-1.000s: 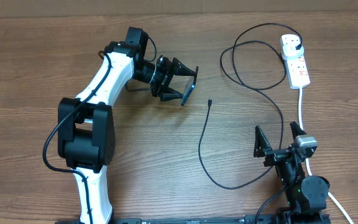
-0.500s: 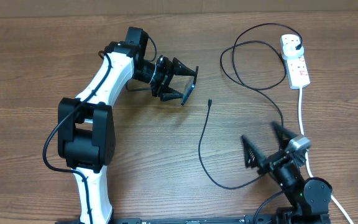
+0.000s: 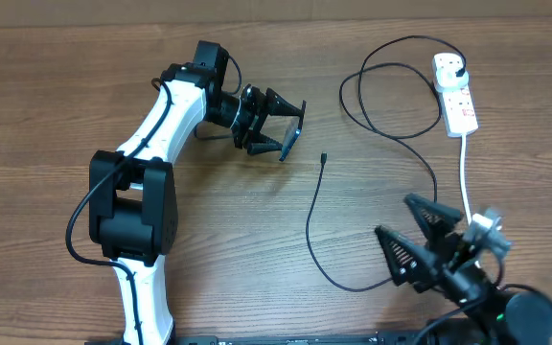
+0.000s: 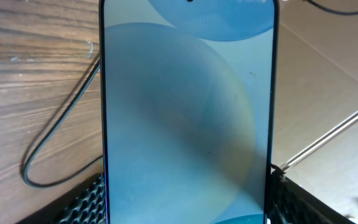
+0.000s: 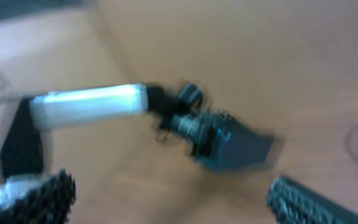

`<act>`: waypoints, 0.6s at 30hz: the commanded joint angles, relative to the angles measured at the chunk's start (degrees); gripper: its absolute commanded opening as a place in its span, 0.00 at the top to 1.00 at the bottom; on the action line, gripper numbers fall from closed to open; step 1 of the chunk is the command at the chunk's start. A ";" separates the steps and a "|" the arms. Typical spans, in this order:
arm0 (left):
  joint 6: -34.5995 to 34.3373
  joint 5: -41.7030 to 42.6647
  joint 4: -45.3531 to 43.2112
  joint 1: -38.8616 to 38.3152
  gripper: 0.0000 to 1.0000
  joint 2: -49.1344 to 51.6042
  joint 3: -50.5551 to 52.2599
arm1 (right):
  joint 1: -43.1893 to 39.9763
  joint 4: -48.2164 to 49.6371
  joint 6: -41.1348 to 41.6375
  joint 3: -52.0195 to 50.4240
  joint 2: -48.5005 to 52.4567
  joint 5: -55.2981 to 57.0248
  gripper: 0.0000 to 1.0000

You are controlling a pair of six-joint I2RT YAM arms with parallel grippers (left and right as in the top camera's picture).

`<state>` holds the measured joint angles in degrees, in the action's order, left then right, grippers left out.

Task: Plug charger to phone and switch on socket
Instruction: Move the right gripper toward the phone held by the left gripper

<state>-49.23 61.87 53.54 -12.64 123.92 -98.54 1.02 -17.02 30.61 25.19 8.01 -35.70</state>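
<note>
We see a brown wooden tabletop (image 3: 209, 240) from above, with a pale wall along its far edge. Our left arm (image 3: 166, 125) is white and black and reaches across to the far middle. Our left pincer (image 3: 293, 131) is clenched on the phone (image 4: 185, 118), which it holds up off the wood. From above the phone shows only as a thin dark sliver. In the left wrist view its light blue screen fills most of the picture, with one ribbed black finger (image 4: 86, 202) at each bottom corner. The socket (image 3: 455, 94) is a small white strip lying at the far right. A thick white cord (image 3: 465, 168) runs from it toward the near edge. The white plug head (image 3: 458, 67) of the charger (image 3: 381, 86) sits on the far end of the strip. The thin black cable loops beside the socket, curves down across the wood and bends back up. Its small tip (image 3: 323, 157) lies flat on the wood, just beside the phone but not touching it. Our right pincer (image 3: 393, 215) is at the near right, over the cable, with its jaws spread wide and nothing between them. The right wrist view is very blurry, so we can only make out our other arm there.
</note>
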 commanded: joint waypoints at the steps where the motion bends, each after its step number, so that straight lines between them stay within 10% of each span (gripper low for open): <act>1: -4.00 1.79 -0.20 0.26 0.30 0.46 -1.75 | -0.87 -16.61 -8.76 14.97 10.93 13.18 0.00; 11: -5.64 1.79 -0.22 0.26 0.30 0.46 -1.75 | -0.68 -27.36 -15.13 31.67 38.86 -23.80 0.00; 18: -5.64 0.81 -0.20 0.24 0.30 0.46 -1.75 | 6.75 -31.87 -4.87 33.81 52.70 -2.64 0.00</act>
<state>-54.13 61.82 53.52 -12.64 123.92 -98.63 2.52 -46.41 22.52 56.27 56.99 -48.64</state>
